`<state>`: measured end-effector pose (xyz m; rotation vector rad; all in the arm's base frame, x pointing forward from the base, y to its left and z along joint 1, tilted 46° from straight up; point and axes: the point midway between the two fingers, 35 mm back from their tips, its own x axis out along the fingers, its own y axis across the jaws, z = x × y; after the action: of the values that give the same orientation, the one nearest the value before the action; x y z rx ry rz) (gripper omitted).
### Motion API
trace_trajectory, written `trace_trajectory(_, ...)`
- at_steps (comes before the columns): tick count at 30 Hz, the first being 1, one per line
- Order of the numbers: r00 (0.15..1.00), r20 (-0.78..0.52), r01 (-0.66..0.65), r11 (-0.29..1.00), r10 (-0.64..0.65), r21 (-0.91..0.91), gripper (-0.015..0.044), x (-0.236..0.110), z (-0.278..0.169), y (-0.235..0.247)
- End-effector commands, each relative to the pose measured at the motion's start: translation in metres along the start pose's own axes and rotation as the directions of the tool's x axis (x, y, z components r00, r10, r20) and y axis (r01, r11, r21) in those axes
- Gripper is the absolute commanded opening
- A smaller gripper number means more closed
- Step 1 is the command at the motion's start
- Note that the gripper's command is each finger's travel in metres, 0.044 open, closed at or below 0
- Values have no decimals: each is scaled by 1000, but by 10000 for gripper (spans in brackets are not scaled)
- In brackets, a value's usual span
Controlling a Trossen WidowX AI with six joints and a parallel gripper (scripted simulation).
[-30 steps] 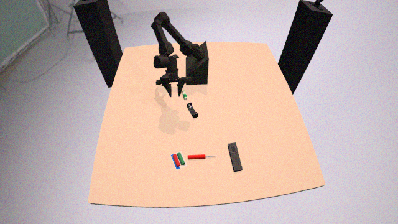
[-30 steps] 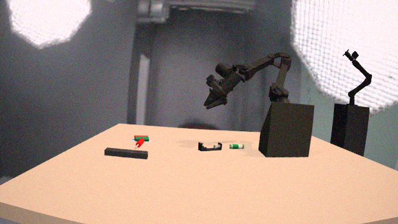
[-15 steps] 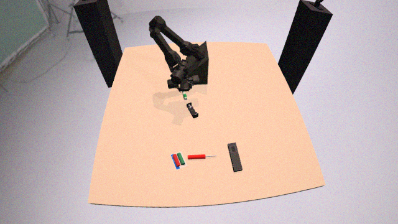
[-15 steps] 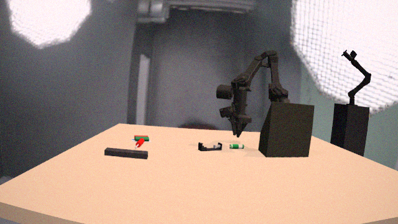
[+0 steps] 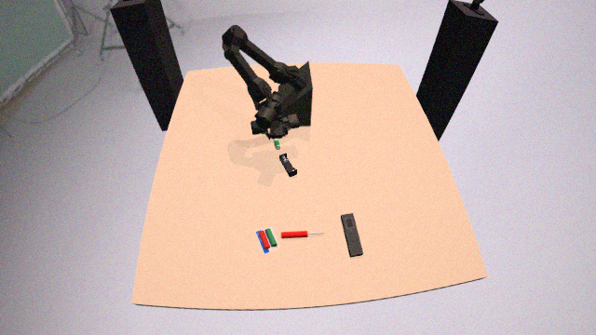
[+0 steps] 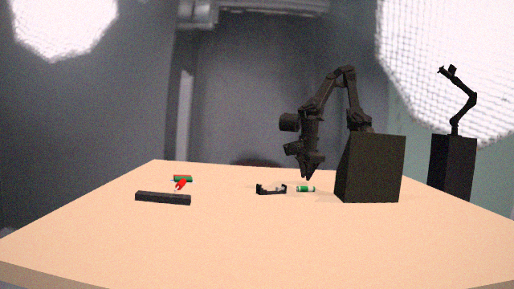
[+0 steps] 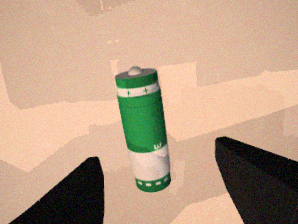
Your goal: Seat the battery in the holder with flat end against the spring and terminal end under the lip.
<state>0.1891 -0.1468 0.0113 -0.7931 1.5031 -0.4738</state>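
The green and white battery (image 5: 277,144) (image 6: 305,189) (image 7: 143,125) lies on its side on the table, between the arm's base and the holder. In the wrist view its terminal end is at the top and its flat end at the bottom. The black holder (image 5: 288,166) (image 6: 271,192) is empty, with its spring end towards the battery's terminal end; it is outside the wrist view. My gripper (image 5: 272,137) (image 6: 306,178) (image 7: 158,157) is open and points down above the battery. Its two fingers show on either side of the battery in the wrist view, not touching it.
A red screwdriver (image 5: 294,234) (image 6: 181,184), a red cylinder (image 5: 264,239) beside a green cylinder (image 5: 271,237), and a dark oblong block (image 5: 352,234) (image 6: 162,197) lie farther from the arm, beyond the holder. Black pillars (image 5: 149,65) (image 5: 456,65) stand beside the table.
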Motion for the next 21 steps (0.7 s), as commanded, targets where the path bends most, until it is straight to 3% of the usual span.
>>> trace_trajectory(1, 1000, -8, -10, 1000, 10, -14, 229, 8, -2, 4)
trace_trajectory(21, 1000, -9, -6, 1000, 6, -15, 229, 39, -5, 4)
